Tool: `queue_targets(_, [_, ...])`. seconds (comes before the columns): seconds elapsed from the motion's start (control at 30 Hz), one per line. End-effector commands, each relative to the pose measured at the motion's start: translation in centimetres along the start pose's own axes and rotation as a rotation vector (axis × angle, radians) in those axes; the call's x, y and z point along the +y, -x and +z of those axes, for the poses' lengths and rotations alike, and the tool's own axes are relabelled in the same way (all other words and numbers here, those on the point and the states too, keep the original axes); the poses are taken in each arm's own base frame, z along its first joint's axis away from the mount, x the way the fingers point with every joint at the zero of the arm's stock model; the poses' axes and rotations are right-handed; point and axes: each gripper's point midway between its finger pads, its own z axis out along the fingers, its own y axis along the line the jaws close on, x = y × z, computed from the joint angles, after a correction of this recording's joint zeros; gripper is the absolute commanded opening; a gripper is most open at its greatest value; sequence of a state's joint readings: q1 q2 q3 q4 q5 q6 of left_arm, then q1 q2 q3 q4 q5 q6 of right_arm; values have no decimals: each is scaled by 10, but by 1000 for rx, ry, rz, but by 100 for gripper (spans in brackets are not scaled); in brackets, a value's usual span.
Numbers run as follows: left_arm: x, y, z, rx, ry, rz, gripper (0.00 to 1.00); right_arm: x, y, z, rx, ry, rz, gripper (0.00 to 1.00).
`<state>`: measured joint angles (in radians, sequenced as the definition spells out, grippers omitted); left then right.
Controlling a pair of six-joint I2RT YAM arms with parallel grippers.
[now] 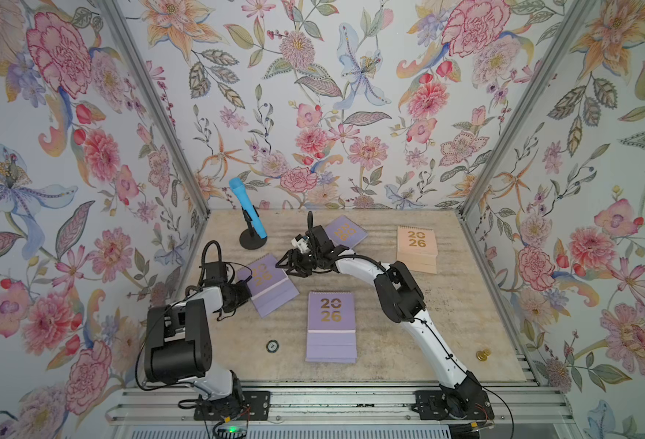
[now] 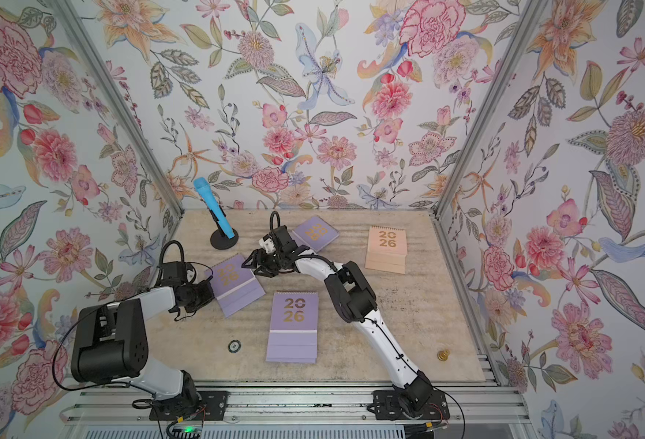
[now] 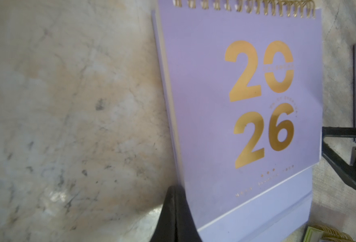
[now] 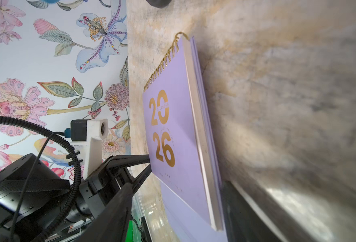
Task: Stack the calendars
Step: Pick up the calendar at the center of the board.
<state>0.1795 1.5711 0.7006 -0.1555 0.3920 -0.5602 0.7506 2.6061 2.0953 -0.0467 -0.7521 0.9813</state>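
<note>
A tilted lavender calendar (image 1: 271,287) (image 3: 225,104) (image 4: 172,130) lies on the table at centre left. My left gripper (image 1: 248,283) (image 3: 174,190) is shut and empty, its tips against that calendar's left edge. On the opposite side my right gripper (image 1: 286,270) (image 4: 179,209) stands open, with the calendar's corner between its spread fingers (image 4: 114,209). A second lavender calendar (image 1: 331,327) lies front centre, a third (image 1: 345,232) at the back, and a peach one (image 1: 416,249) at back right. A yellow-green corner (image 3: 312,234) with gold spiral shows in the left wrist view.
A blue microphone (image 1: 246,213) on a black stand stands at the back left. A small dark disc (image 1: 272,345) lies near the front and a small gold object (image 1: 482,355) at front right. Floral walls enclose three sides, and a metal rail (image 1: 332,399) runs along the front.
</note>
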Motion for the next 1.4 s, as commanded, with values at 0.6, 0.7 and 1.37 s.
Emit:
queue_targets(0.6, [17,-33,3,109,62,-8,0,86,-47,5,122,311,-49,39])
queue_targets(0.7, [17,-33,2,107,61,-11,0,82,-47,5,112,283,-51,38])
queue_targets(1.37, [14,-31,-7,80,50,-8,0,82,-53,19,109,266,-32,50])
